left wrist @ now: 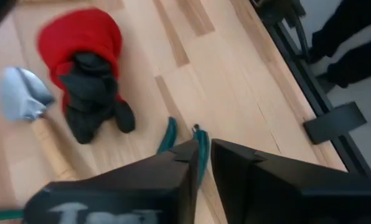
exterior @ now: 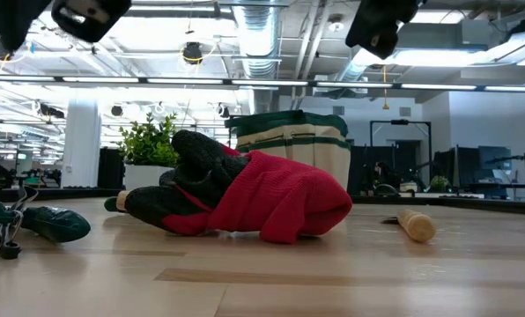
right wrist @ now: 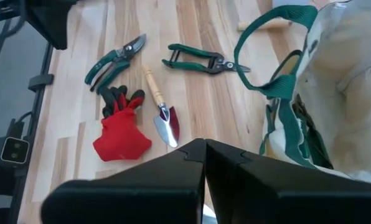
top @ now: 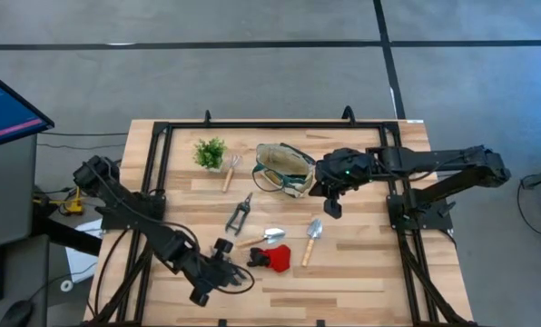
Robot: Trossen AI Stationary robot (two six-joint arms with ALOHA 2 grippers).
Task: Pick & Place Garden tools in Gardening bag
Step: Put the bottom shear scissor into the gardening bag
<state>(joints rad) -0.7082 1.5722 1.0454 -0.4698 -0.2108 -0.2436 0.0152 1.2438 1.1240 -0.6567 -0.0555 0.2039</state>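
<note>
Looks like we're between picks: right gripper (top: 331,207) hangs empty, fingers closed, at the gardening bag's (top: 284,169) 4 o'clock. Left gripper (top: 218,274) (pinched shut too) sits above green pruning shears (right wrist: 114,60). Next up: open and grab a tool, maybe the trowel (top: 311,240).

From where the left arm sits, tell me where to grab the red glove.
Take the red glove across its red cuff, coming straight down. It lies flat and bunched, so the cuff is probably the thickest fold; the dark glove fingers are folded together in a clump. The left gripper is beside it.
</note>
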